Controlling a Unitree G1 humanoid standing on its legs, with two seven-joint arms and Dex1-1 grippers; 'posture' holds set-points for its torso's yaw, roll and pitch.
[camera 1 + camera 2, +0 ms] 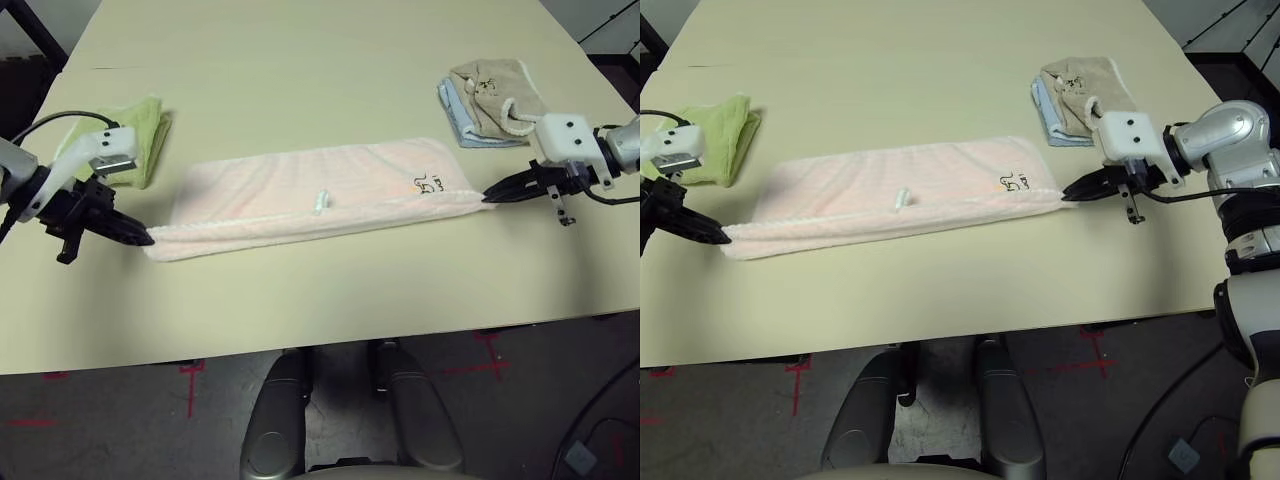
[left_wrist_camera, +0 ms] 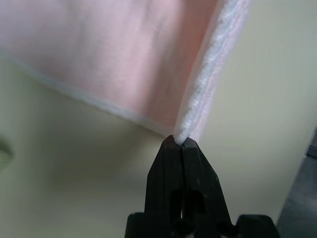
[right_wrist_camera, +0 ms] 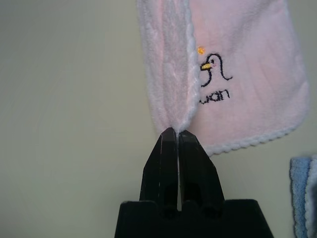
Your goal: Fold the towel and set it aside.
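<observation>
My left pincer [image 1: 143, 238] clamped on one end of the pink towel [image 1: 300, 195], my right pincer [image 1: 492, 196] pinching the opposite end, towel folded lengthwise and stretched between them on the table [image 1: 300, 80].

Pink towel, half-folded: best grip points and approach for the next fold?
Grip the pink towel at its two near corners, where both layers' edges meet. Come from each short end, low. The left gripper and right gripper are shut there.
</observation>
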